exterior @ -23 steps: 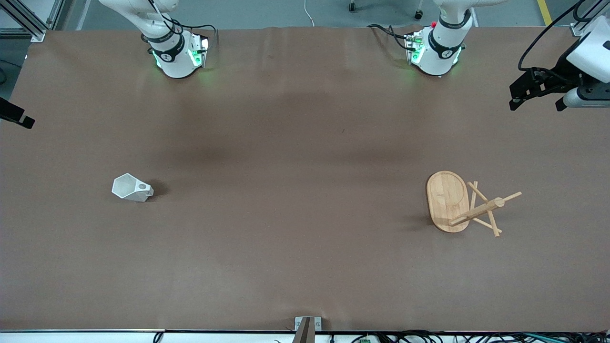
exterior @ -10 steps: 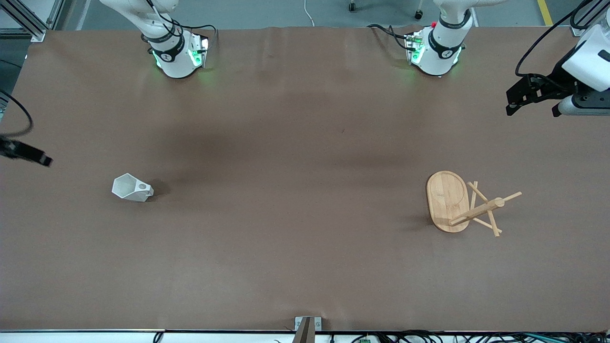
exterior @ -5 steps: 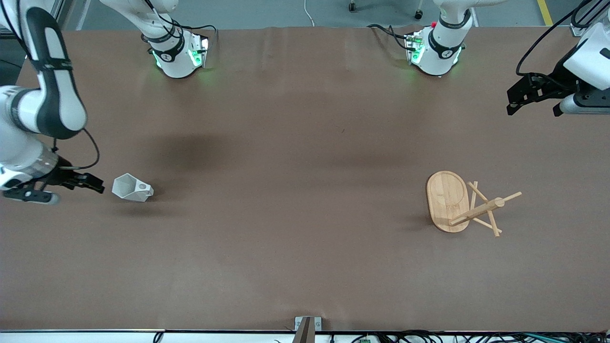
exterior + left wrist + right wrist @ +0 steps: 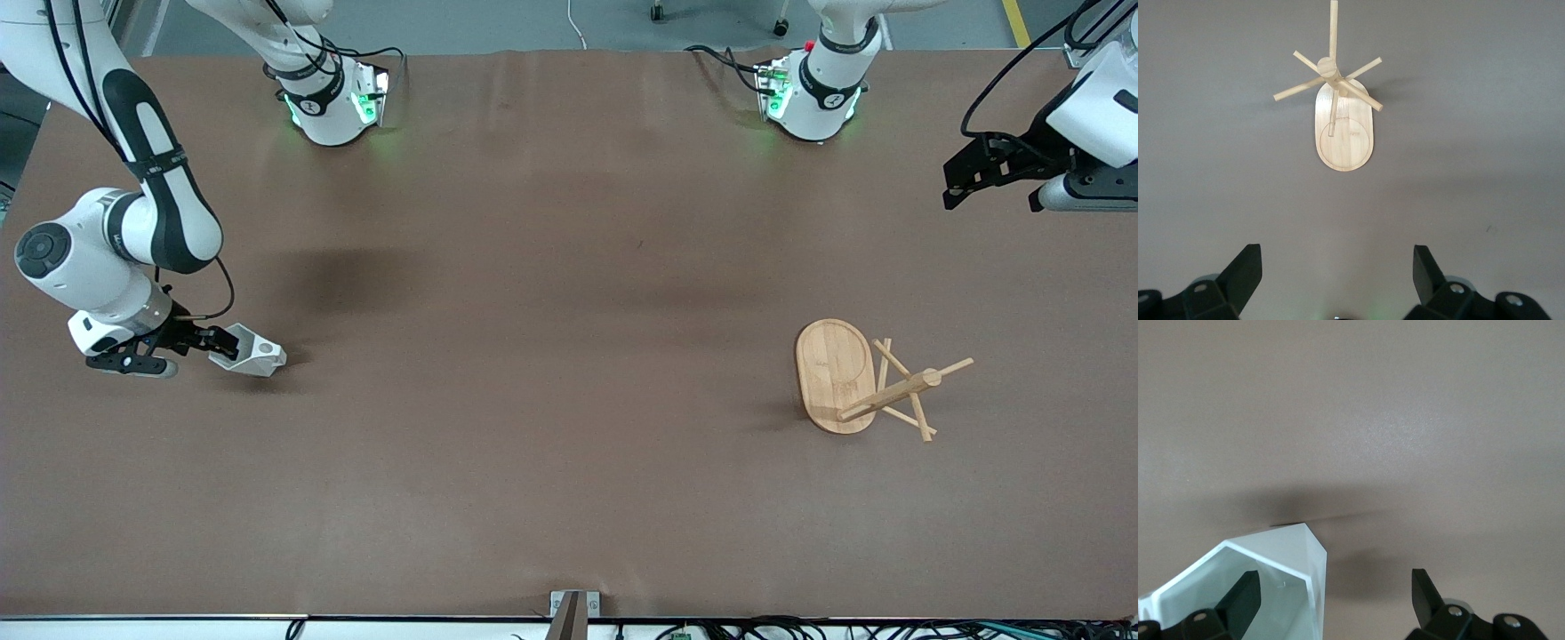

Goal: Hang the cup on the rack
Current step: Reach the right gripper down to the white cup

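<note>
1. No readable brand, label or writing on anything in view.
2. Counts: one cup [image 4: 253,353], one rack [image 4: 867,380], two arms, two grippers.
3. Cup: white, faceted, lying on its side on the brown tabletop [image 4: 551,356] toward the right arm's end; open mouth faces the right gripper, blocky handle with round hole faces up.
4. Right gripper [image 4: 218,345]: low at the cup's mouth, fingers apart. Right wrist view shows one finger [image 4: 1241,600] inside the rim of the cup [image 4: 1271,580], the other finger outside the wall over bare tabletop; not clamped.
5. Rack: light bamboo, standing upright on the tabletop toward the left arm's end, well apart from the cup. Oval base lies flat, post stands upright, thin crossed pegs splay near the post's tip.
6. Left gripper [image 4: 987,182]: hangs over the tabletop edge at the left arm's end, waiting, fingers apart, holding nothing. Left wrist view shows the rack [image 4: 1341,120] between both fingers [image 4: 1238,277], farther off.
</note>
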Controlling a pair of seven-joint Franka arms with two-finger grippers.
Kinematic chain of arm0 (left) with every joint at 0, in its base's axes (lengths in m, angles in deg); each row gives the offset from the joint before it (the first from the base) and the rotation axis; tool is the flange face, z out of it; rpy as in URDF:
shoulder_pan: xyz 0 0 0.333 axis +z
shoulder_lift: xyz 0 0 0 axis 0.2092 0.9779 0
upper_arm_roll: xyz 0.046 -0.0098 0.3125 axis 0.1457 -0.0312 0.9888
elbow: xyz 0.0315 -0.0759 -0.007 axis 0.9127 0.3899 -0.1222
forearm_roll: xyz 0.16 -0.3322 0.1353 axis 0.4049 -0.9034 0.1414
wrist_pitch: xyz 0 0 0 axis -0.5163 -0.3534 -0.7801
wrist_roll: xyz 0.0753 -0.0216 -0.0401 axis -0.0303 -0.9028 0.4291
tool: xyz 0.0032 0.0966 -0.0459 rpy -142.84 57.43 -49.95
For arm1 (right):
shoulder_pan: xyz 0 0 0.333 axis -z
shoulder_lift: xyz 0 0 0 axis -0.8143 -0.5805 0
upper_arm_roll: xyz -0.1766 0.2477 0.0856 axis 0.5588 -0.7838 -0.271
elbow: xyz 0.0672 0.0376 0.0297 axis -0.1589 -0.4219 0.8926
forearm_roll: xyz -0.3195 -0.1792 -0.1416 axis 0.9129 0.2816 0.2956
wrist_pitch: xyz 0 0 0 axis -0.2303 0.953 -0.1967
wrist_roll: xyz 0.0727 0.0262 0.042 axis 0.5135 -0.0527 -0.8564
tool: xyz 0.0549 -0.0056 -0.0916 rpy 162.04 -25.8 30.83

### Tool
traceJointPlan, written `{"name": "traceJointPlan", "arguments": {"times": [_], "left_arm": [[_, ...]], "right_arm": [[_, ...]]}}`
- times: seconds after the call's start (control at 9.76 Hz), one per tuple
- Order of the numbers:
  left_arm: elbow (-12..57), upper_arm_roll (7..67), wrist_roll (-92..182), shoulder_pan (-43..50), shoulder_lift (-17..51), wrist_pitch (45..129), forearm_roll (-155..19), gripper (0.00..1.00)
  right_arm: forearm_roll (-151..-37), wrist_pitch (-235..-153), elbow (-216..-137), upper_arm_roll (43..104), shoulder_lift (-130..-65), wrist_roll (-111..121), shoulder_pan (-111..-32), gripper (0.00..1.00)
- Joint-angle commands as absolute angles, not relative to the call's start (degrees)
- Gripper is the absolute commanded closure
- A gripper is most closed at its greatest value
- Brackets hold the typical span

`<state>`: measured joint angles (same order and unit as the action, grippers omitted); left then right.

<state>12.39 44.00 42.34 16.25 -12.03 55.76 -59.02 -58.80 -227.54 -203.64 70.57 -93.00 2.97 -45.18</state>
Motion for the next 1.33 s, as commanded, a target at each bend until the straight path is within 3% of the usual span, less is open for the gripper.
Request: {"name": "traceJointPlan", "arguments": {"times": [0.0, 0.2, 0.51, 0.92, 1.13, 1.23], "left_arm": [[12.9, 43.8, 42.9, 16.2, -11.3, 54.8, -59.6, 0.0], [12.9, 43.8, 42.8, 16.2, -11.4, 54.8, -59.6, 0.0], [12.9, 43.2, 42.8, 16.3, -11.6, 54.5, -59.7, 0.0], [12.9, 43.1, 42.9, 16.3, -11.6, 54.5, -59.7, 0.0], [12.9, 43.1, 42.9, 16.3, -11.6, 54.5, -59.7, 0.0], [12.9, 43.1, 42.9, 16.3, -11.6, 54.5, -59.7, 0.0]], "right_arm": [[-57.9, -227.2, -203.9, 69.9, -93.0, 2.7, -44.6, 0.04], [-57.9, -223.3, -203.7, 69.8, -92.8, 2.8, -44.9, 0.17], [-58.0, -223.0, -203.3, 69.8, -92.8, 2.8, -44.8, 0.47], [-58.6, -223.2, -202.1, 69.8, -92.9, 3.4, -44.8, 0.51], [-58.6, -223.4, -202.4, 69.8, -93.0, 3.4, -44.8, 0.63], [-58.6, -223.4, -202.5, 69.7, -93.0, 3.4, -44.8, 0.63]]}}
